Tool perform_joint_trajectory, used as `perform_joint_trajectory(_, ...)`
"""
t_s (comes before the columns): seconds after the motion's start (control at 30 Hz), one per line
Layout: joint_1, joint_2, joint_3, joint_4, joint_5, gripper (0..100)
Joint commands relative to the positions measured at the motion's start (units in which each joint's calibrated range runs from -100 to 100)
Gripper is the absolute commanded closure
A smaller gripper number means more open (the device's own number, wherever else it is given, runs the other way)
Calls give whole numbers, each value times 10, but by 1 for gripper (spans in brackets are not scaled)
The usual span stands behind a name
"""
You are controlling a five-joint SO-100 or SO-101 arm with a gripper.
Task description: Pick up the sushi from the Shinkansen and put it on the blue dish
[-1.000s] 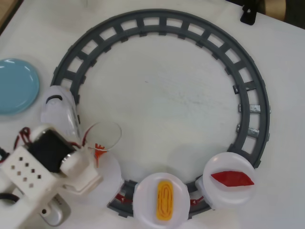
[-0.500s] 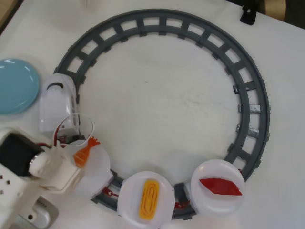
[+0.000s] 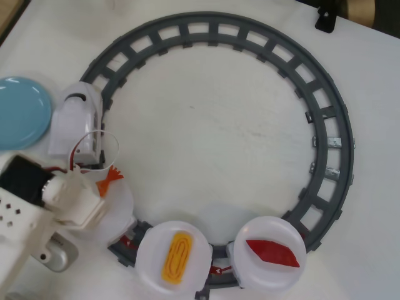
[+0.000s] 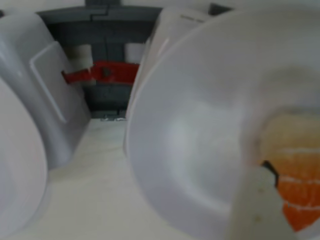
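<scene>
The white Shinkansen engine rides the grey track on the left of the overhead view. Its first car's white plate lies partly under my gripper. My gripper is open at the sushi; only the orange fanned tail pokes out, and the body is hidden. In the wrist view the sushi's orange-and-white body sits low over that white plate, with one blurred finger against its left side. The blue dish lies at the far left, above my arm.
A grey ring track fills the table. Two more train plates sit at the bottom, one with a yellow egg piece and one with a red tuna piece. A black object stands at the top right.
The train has moved clockwise along the track, toward the left and up. My gripper followed it, moving left and up with the sushi tail, nearer to the engine.
</scene>
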Motion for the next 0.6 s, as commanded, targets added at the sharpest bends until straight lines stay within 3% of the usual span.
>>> perform_joint_trajectory(0.0,-24,10,-26,-5,-13,78)
perform_joint_trajectory(0.57,-47,74,-26,-45,-30,79)
